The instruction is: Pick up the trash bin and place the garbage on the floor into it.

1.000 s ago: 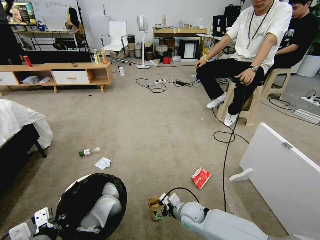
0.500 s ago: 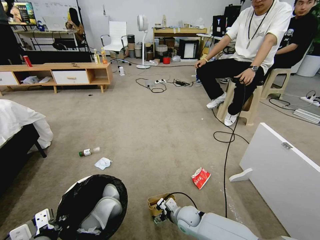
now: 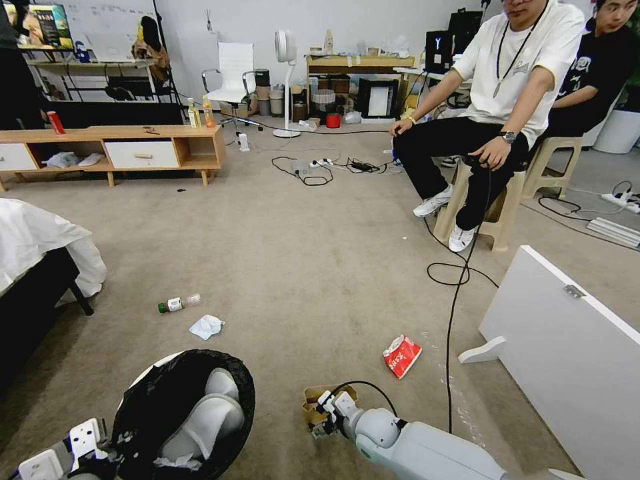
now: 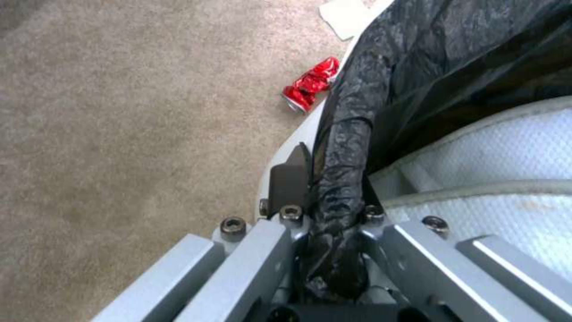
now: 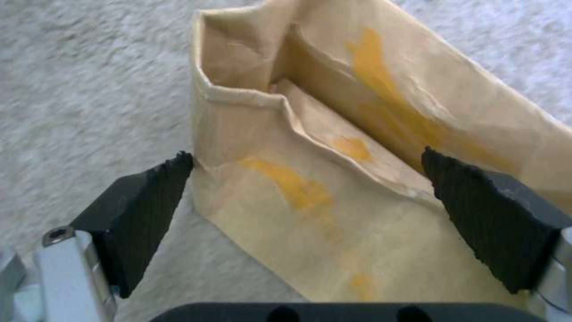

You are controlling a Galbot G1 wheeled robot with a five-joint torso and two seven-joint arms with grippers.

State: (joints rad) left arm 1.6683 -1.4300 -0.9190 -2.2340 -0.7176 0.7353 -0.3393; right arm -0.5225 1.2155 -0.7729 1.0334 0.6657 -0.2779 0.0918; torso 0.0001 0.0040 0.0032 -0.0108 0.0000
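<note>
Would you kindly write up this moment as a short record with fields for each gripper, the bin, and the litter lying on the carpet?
left gripper: shut on the trash bin's black liner at the rim
right gripper: open, pads either side of the brown paper bag
trash bin: held low at the robot's left
on the floor: snack packet, tissue, small bottle, crushed red piece beside the bin

Brown paper bag [image 5: 334, 179] lies open-mouthed on beige carpet [image 3: 300, 253].
</note>
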